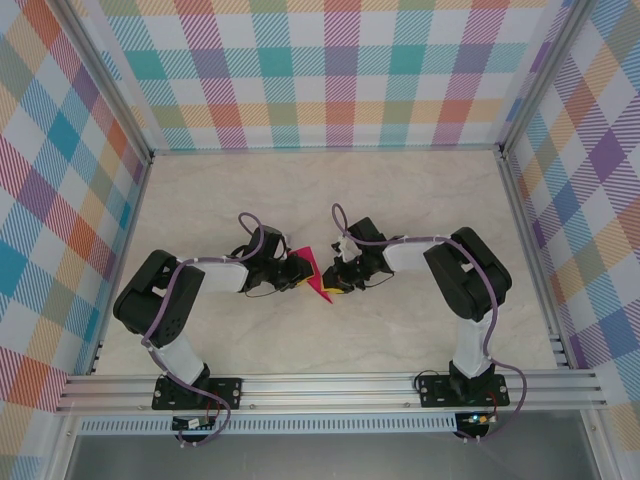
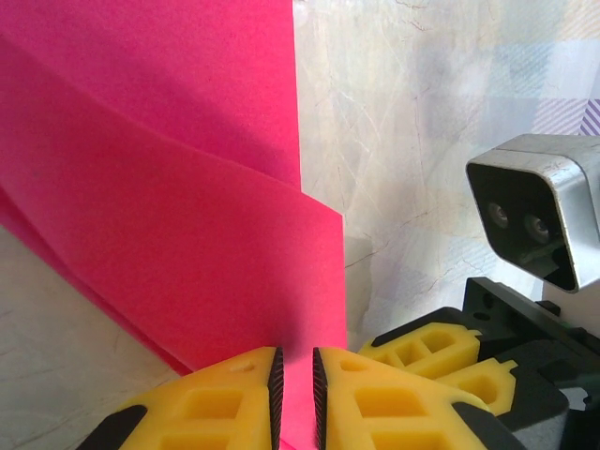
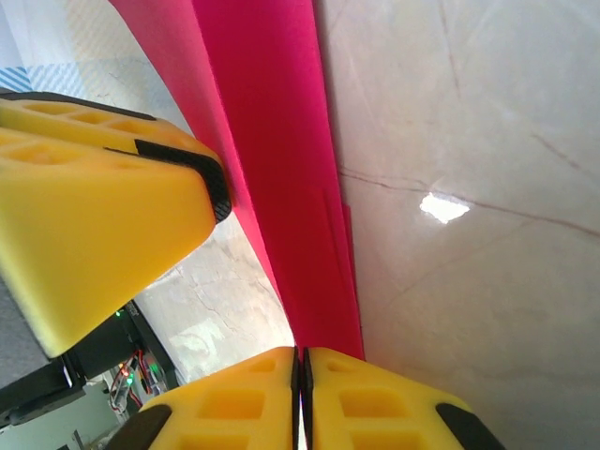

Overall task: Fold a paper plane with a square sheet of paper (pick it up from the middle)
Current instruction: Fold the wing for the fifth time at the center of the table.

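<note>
1. I am looking down from the top camera. Both arms are reaching in toward the middle of the table [image 1: 420, 190], and their tips are meeting there.
2. The paper [image 1: 313, 270] is sitting between the two tips, near the middle of the table and a bit toward the near edge. It is bright pink, and from up here it is looking like a thin pointed shape.
3. The left gripper [image 2: 295, 394] is pinching the paper. Its two yellow fingers are standing almost together with just a thin gap, and the pink paper is running down into that gap.
4. In the left wrist view the paper is showing folds. One pink layer is lying over another, with slanting edges and a straight edge on the right.
5. The right gripper [image 3: 300, 394] is pinching the paper too. Its fingers are pressing nearly flat together, and the narrow end of the paper is going in between them.
6. In the right wrist view the paper is running as a long pink strip from those fingers up to the top. A yellow finger of the left gripper is sitting right against the paper's left side.
7. The two grippers are sitting just beside each other, both gripping the same paper.
8. I cannot tell if the paper is touching the table.
</note>
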Controlling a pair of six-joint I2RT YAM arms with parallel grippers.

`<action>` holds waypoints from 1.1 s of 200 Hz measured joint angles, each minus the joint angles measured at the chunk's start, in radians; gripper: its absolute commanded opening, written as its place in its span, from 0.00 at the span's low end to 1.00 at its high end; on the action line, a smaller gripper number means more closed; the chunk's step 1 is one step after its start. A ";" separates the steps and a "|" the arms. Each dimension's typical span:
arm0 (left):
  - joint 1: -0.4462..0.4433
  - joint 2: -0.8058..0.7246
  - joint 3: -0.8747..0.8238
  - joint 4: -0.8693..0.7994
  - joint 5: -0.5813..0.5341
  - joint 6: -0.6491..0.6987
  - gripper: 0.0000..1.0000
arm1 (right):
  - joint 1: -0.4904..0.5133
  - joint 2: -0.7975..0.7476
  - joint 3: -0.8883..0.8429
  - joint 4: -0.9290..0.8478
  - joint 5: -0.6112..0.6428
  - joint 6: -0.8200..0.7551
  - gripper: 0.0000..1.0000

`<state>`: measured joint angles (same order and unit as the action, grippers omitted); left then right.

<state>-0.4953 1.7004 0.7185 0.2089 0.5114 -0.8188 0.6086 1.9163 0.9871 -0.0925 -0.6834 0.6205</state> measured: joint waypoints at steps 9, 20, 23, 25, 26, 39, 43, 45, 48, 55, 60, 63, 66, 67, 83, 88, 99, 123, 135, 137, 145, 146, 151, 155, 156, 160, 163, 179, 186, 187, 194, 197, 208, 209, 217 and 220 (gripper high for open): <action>0.000 0.000 0.000 0.000 0.000 0.000 0.19 | 0.000 0.000 0.000 0.000 -0.009 -0.001 0.11; 0.000 0.000 0.000 0.000 0.000 0.000 0.19 | 0.000 0.002 0.000 0.000 -0.015 -0.001 0.11; 0.000 0.000 0.000 0.000 0.000 0.000 0.18 | 0.000 0.003 0.000 0.000 -0.018 -0.001 0.11; 0.000 0.000 0.000 0.000 0.000 0.000 0.18 | 0.000 0.003 0.000 0.000 -0.019 -0.001 0.11; 0.000 0.000 0.000 0.000 0.000 0.000 0.18 | 0.000 0.004 0.000 0.000 -0.019 -0.001 0.11; 0.000 0.000 0.000 0.000 0.000 0.000 0.18 | 0.000 0.012 0.000 0.000 -0.028 -0.002 0.11; 0.000 0.000 0.000 0.000 0.000 0.000 0.19 | 0.000 0.016 0.000 0.000 -0.031 -0.002 0.11; 0.000 0.000 0.000 0.000 0.000 0.000 0.19 | 0.000 0.017 0.000 0.000 -0.033 -0.002 0.11; 0.000 0.000 0.000 0.000 0.000 0.000 0.18 | 0.000 0.020 0.000 0.000 -0.034 -0.002 0.11; 0.000 0.000 0.000 0.000 0.000 0.000 0.18 | 0.000 0.027 0.000 0.000 -0.037 -0.004 0.10; 0.000 0.000 0.000 0.000 0.000 0.000 0.18 | 0.000 0.032 0.000 0.000 -0.040 -0.005 0.10; 0.000 0.000 0.000 0.000 0.000 0.000 0.19 | 0.000 0.034 0.001 0.000 -0.043 -0.006 0.10; 0.000 0.000 0.000 0.000 0.000 0.000 0.19 | -0.001 0.034 0.002 -0.002 -0.045 -0.006 0.10; 0.000 0.000 0.000 0.000 0.000 0.000 0.19 | -0.002 0.034 0.002 -0.002 -0.045 -0.007 0.10; 0.000 0.000 0.000 0.000 0.000 0.000 0.19 | -0.003 0.037 0.006 -0.007 -0.049 -0.009 0.10; 0.000 0.000 0.000 0.000 0.000 0.000 0.18 | -0.003 0.037 0.008 -0.011 -0.050 -0.009 0.10; 0.000 0.000 0.000 0.000 0.000 0.000 0.18 | -0.003 0.039 0.013 -0.018 -0.051 -0.009 0.10; 0.000 0.000 0.000 0.000 0.000 0.000 0.19 | -0.003 0.045 0.023 -0.035 -0.051 -0.014 0.10; 0.000 0.000 0.000 0.000 0.001 0.000 0.19 | -0.004 0.048 0.031 -0.049 -0.051 -0.021 0.10; 0.000 0.000 0.000 0.001 0.002 0.000 0.19 | -0.004 0.049 0.033 -0.052 -0.051 -0.022 0.10; 0.000 0.000 0.000 0.003 0.004 0.000 0.20 | -0.004 0.051 0.038 -0.061 -0.053 -0.027 0.10; 0.000 0.000 0.000 0.004 0.004 0.000 0.20 | -0.004 0.052 0.039 -0.061 -0.053 -0.027 0.10; 0.000 0.000 0.000 0.006 0.006 0.000 0.20 | -0.004 0.053 0.042 -0.068 -0.054 -0.031 0.10; 0.000 -0.001 0.000 0.008 0.009 0.000 0.20 | -0.005 0.054 0.044 -0.071 -0.054 -0.032 0.10; 0.000 -0.001 0.000 0.008 0.009 0.000 0.20 | -0.005 0.054 0.045 -0.072 -0.054 -0.032 0.10; 0.000 -0.001 0.000 0.009 0.012 0.000 0.20 | -0.005 0.056 0.048 -0.077 -0.054 -0.033 0.09; 0.000 -0.002 0.000 0.010 0.013 0.000 0.20 | -0.005 0.057 0.050 -0.080 -0.055 -0.034 0.09; 0.000 -0.002 0.000 0.017 0.023 0.000 0.21 | -0.005 0.061 0.059 -0.096 -0.055 -0.037 0.09; 0.000 -0.002 0.000 0.023 0.027 0.000 0.21 | -0.005 0.064 0.065 -0.105 -0.055 -0.038 0.09; 0.000 -0.002 0.000 0.024 0.027 0.000 0.21 | -0.005 0.064 0.066 -0.106 -0.055 -0.038 0.09; 0.000 -0.002 0.000 0.030 0.030 0.000 0.21 | -0.005 0.067 0.070 -0.113 -0.055 -0.039 0.09; 0.000 -0.002 0.000 0.032 0.030 0.000 0.21 | -0.005 0.068 0.072 -0.115 -0.055 -0.039 0.09; -0.001 -0.002 0.000 0.034 0.031 0.000 0.21 | -0.005 0.070 0.077 -0.125 -0.055 -0.039 0.09; -0.001 -0.002 0.000 0.034 0.031 0.000 0.21 | -0.005 0.070 0.078 -0.126 -0.055 -0.039 0.09; -0.001 -0.002 0.000 0.034 0.032 0.000 0.20 | -0.005 0.071 0.082 -0.133 -0.054 -0.039 0.09; -0.001 -0.002 0.000 0.034 0.032 0.000 0.20 | -0.005 0.072 0.084 -0.135 -0.054 -0.039 0.09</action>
<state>-0.4961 1.6985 0.7185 0.2432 0.5434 -0.8188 0.6037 1.9888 1.0706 -0.2276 -0.7372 0.5812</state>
